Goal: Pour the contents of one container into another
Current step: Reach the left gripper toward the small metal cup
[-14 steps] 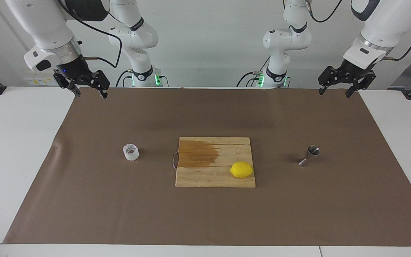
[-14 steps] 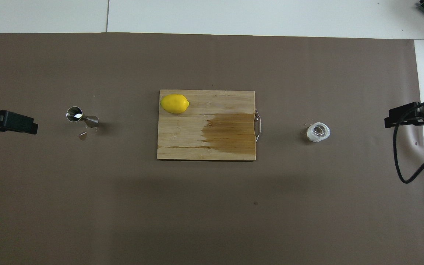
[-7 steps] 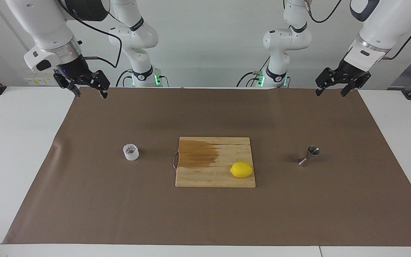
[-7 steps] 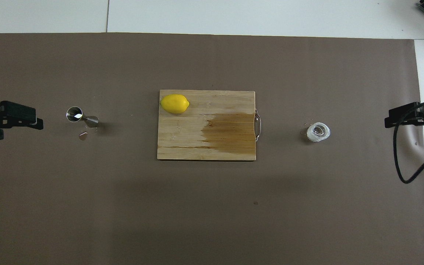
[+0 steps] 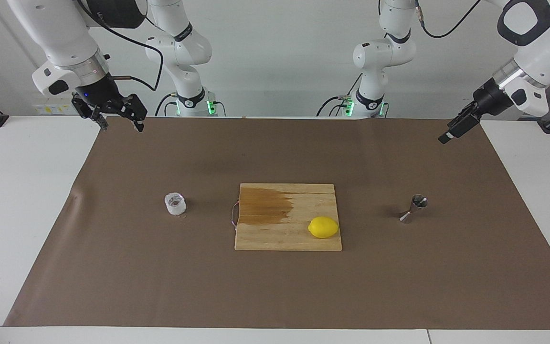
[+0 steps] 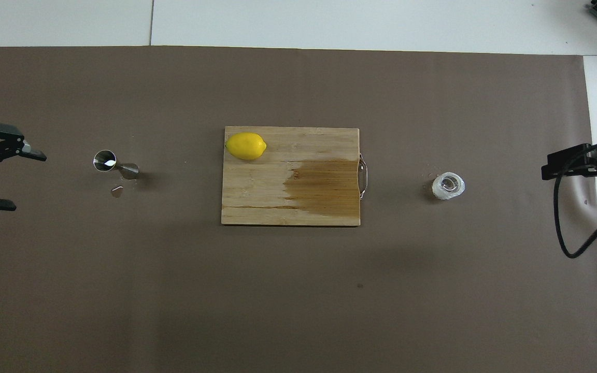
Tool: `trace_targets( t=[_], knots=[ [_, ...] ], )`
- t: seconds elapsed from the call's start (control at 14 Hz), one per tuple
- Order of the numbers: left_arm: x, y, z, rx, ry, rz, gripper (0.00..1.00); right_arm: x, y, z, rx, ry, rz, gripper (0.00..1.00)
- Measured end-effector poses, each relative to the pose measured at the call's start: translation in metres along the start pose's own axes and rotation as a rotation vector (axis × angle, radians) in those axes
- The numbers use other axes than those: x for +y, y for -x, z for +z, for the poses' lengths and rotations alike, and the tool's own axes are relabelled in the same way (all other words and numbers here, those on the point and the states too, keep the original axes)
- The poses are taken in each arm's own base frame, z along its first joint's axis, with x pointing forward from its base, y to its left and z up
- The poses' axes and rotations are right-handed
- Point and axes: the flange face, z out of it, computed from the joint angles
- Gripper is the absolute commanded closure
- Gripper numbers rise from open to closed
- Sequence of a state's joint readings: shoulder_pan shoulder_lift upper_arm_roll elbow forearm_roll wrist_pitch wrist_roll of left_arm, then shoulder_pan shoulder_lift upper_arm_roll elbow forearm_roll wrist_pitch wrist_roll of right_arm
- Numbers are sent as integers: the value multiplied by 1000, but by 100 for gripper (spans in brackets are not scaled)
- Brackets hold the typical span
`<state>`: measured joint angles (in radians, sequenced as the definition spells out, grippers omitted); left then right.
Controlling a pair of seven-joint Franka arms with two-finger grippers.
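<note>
1. The glass cup stands straight up on the brown mat, with its open mouth facing up. It is round and squat, so it has no long side. It sits about halfway between the mat's edge by the robots and the edge away from them, toward the right arm's end.
2. The steel jigger stands up on the mat too, narrow in the middle, with an open cone on top. Its long way runs up and down. It sits toward the left arm's end of the mat, about as far from the robots as the cup.
3. A small shiny spot lies on the mat just beside the jigger.
4. A wooden cutting board lies flat in the middle of the mat, between the cup and the jigger. It has a dark wet patch at the end near the cup.
5. A yellow lemon lies on the board, at the corner away from the robots and closer to the jigger.
6. The right gripper hangs in the air over its own end of the mat. Its fingers are spread wide and hold nothing.
7. The left gripper is up over its own end of the mat, with fingers wide apart and nothing in them.
</note>
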<state>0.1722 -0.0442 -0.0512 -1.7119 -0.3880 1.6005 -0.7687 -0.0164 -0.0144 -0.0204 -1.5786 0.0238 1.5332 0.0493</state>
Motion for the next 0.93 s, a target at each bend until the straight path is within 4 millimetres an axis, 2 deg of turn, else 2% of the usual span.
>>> trace_targets(
  t=[0.14, 0.5, 0.71, 0.93],
  knots=[
    [-6, -11, 5, -20, 51, -162, 0, 0, 0, 0, 0, 0, 0, 0],
    [-44, -59, 22, -164, 225, -675, 0, 0, 0, 0, 0, 0, 0, 0],
    [-64, -83, 46, -232, 316, -930, 0, 0, 0, 0, 0, 0, 0, 0],
    [-83, -99, 85, -331, 429, -1188, 0, 0, 0, 0, 0, 0, 0, 0]
  ],
)
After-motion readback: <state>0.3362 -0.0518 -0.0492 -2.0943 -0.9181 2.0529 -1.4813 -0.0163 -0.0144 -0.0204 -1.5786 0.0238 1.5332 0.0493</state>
